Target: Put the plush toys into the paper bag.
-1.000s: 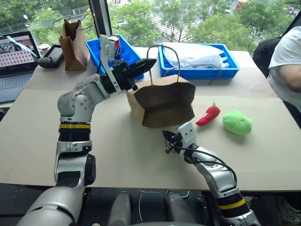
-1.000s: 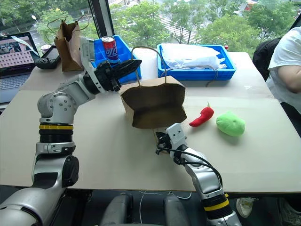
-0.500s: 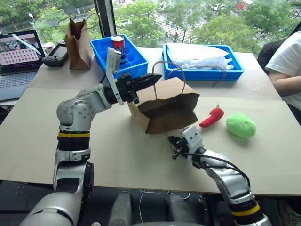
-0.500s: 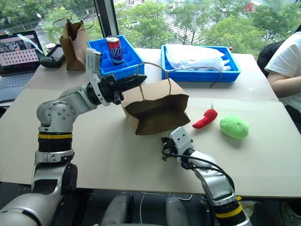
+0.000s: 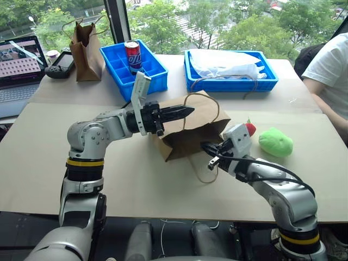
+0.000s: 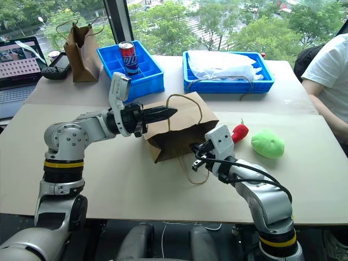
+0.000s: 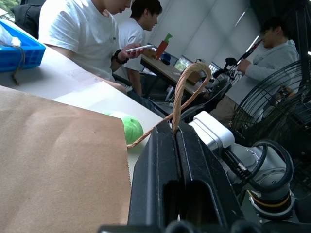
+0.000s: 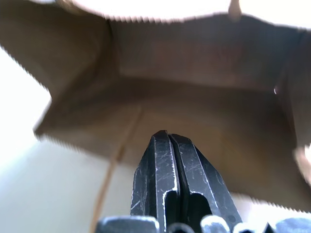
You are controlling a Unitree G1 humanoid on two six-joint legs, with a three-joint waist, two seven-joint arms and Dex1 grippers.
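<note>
The paper bag lies on its side in the middle of the table, its mouth turned toward me. My left gripper is level above the bag and shut on its upper twine handle, which loops up from between the fingers. At the bag's mouth my right gripper is shut and points inside; I see nothing between its fingers. The lower handle trails on the table beneath it. To the bag's right lie the plush toys: the red chili, partly behind my right wrist, and the green blob.
Two blue trays stand behind the bag, one with a soda can, one with white plastic. A darker narrow paper bag, a laptop and a controller sit far left. A person sits at the right edge.
My left gripper has come down and back with the handle, and the bag has tipped lower. My right gripper has risen from the table to the bag's mouth.
</note>
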